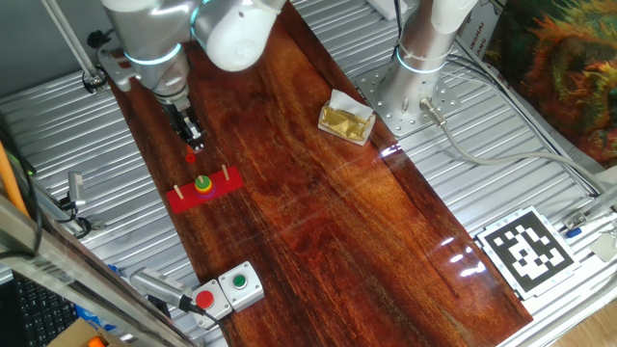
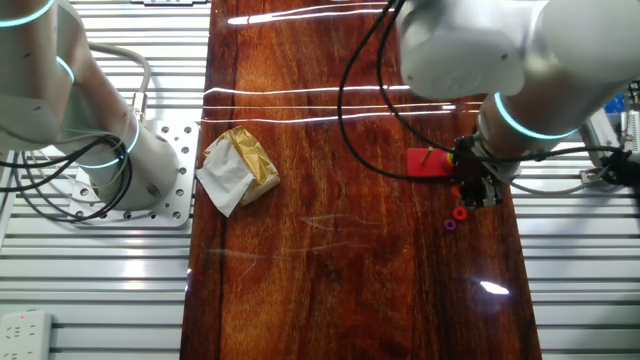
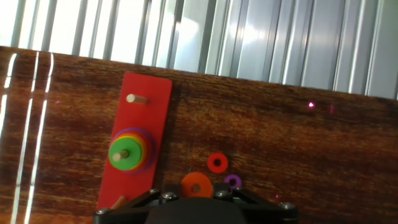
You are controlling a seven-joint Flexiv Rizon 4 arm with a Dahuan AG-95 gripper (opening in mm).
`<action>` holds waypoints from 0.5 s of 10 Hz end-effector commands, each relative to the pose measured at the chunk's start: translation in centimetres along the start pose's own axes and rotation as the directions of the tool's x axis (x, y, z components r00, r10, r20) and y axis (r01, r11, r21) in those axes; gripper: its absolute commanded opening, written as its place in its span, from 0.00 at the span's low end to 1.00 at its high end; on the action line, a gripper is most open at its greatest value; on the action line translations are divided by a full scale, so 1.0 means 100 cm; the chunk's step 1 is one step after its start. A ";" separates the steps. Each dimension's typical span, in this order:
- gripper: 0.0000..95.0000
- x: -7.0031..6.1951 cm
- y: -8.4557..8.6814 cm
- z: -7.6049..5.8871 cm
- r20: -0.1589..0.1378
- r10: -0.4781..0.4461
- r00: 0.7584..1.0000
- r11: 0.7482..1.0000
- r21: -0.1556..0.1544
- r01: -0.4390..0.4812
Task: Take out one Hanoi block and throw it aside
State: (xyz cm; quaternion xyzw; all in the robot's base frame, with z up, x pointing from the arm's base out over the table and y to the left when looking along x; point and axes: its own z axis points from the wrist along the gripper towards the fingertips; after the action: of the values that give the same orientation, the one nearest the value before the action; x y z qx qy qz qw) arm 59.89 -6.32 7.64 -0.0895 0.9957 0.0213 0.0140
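The robot's gripper point(image 1: 190, 138) hangs low over the dark wooden desk point(image 1: 318, 202), just beside the red three-peg base point(image 3: 140, 140); whether its jaws grip the tiny orange ring-shaped block point(image 3: 196, 185) cannot be told. A careless release could scatter the nearby small red ring point(image 3: 217, 162) and tiny purple ring point(image 3: 232, 181).

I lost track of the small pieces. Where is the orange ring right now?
In the hand view, the orange ring sits at the bottom centre, just in front of the gripper, off the red base, with the red piece and purple piece to its right.
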 end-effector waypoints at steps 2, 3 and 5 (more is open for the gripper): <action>0.20 0.002 0.001 -0.002 -0.009 -0.003 1.000 1.000 -0.002 0.003; 0.20 0.003 0.001 -0.002 -0.006 -0.006 1.000 1.000 -0.002 0.006; 0.20 0.004 0.001 -0.001 -0.001 -0.010 1.000 1.000 -0.001 0.010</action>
State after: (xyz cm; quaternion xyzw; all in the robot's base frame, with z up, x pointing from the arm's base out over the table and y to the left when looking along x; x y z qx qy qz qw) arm 59.59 -6.28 7.67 -0.0947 0.9952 0.0219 0.0135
